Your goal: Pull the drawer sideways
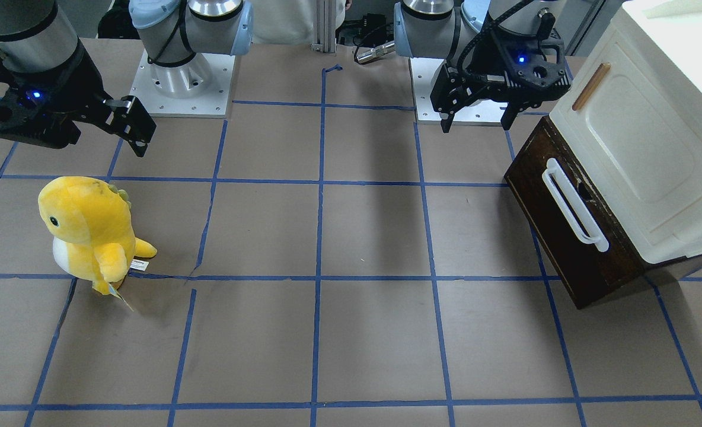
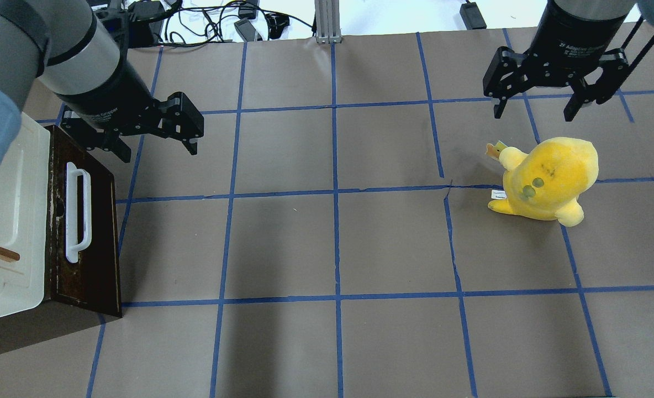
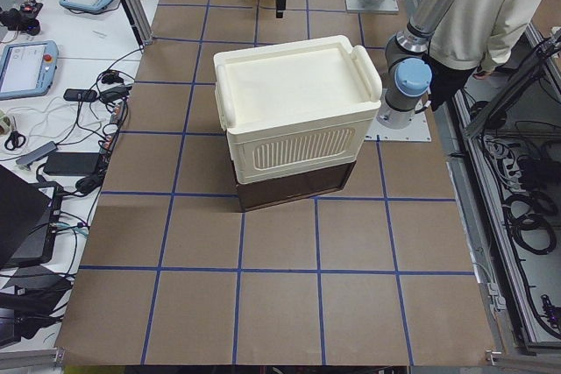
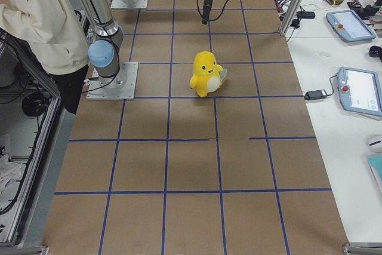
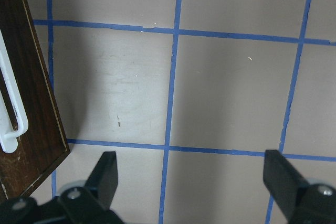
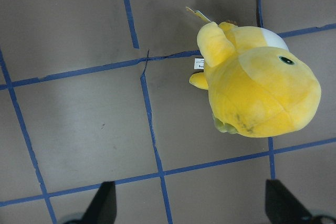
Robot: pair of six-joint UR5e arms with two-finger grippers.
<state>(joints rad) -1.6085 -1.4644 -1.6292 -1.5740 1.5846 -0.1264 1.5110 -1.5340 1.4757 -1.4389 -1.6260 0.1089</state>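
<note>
The drawer has a dark brown front and a long white bar handle. It sits under a cream-white open bin at my left side of the table, and none of its inside shows. It also shows in the overhead view and the left wrist view. My left gripper is open and empty, above the table beside the drawer's end nearest my base, clear of the handle. My right gripper is open and empty, hovering above a yellow plush toy.
The side of the open white bin carries a small tan wooden handle. The yellow plush dinosaur stands on the brown table with blue tape grid lines. Both arm bases are bolted at the table's robot side. A person stands by the bases in the side views.
</note>
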